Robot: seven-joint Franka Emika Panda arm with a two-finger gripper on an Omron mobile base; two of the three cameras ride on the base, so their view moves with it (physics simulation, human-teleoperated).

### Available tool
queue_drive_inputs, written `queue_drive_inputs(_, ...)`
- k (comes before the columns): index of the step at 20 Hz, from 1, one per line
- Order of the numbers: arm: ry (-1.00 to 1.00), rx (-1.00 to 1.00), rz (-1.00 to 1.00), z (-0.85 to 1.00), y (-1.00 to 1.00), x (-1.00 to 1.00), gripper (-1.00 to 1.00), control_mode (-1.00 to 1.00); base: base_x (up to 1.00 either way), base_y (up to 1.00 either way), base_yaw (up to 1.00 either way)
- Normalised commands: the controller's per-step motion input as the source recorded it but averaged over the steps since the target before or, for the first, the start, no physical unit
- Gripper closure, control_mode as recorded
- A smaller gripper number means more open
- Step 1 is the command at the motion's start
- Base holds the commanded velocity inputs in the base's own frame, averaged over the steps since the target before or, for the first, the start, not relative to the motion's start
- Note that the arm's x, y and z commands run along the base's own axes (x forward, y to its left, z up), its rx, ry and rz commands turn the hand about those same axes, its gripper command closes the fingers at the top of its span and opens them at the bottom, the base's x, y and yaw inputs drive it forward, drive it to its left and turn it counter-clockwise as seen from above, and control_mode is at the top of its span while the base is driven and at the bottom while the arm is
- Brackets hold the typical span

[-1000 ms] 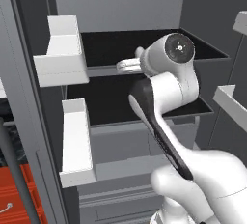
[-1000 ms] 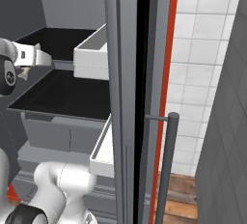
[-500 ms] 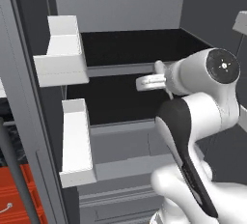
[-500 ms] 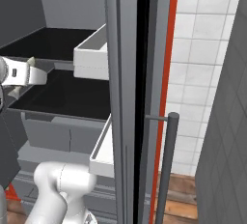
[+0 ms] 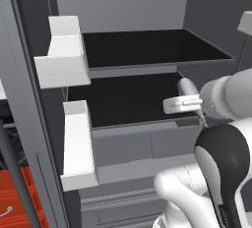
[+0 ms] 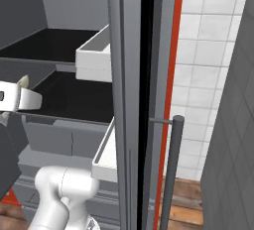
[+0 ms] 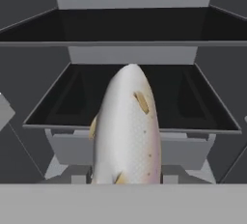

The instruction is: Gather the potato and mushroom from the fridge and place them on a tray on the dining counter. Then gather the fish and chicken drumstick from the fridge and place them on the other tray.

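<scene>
So I am looking into the open fridge (image 5: pixel 133 6) with two black shelves (image 7: pixel 130 102) and white door bins (image 5: pixel 61 50) at nine o'clock, and my gripper (image 5: pixel 183 105) is clamped on the fish (image 7: pixel 128 131), which points to twelve o'clock over the lower shelf.

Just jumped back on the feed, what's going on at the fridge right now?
The arm's tool is holding the fish in front of the open fridge. In the hand view the fish sticks straight out from the tool, pointing at the lower black shelf. Both black shelves look bare, and the white door bins appear to hold nothing. The fish hangs in the air, not yet set down on the lower shelf.
</scene>
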Motion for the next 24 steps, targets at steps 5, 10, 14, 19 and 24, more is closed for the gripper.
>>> queue_drive_inputs(5,0.03,0.0,0.0,0.0,-0.38,-0.57,1.0,-1.0,0.0,0.0,0.0)
queue_drive_inputs(10,0.03,0.0,0.0,-0.03,-0.28,-0.21,1.0,-1.0,0.0,0.0,0.0)
queue_drive_inputs(14,0.02,0.0,0.0,-0.01,-0.01,0.0,1.0,-1.0,0.0,0.0,0.0)
queue_drive_inputs(19,0.0,0.0,0.0,0.0,0.0,0.0,1.0,-1.0,0.0,0.0,0.0)
queue_drive_inputs(24,0.0,0.0,0.0,0.0,0.0,0.0,1.0,1.0,-0.39,0.04,0.0)
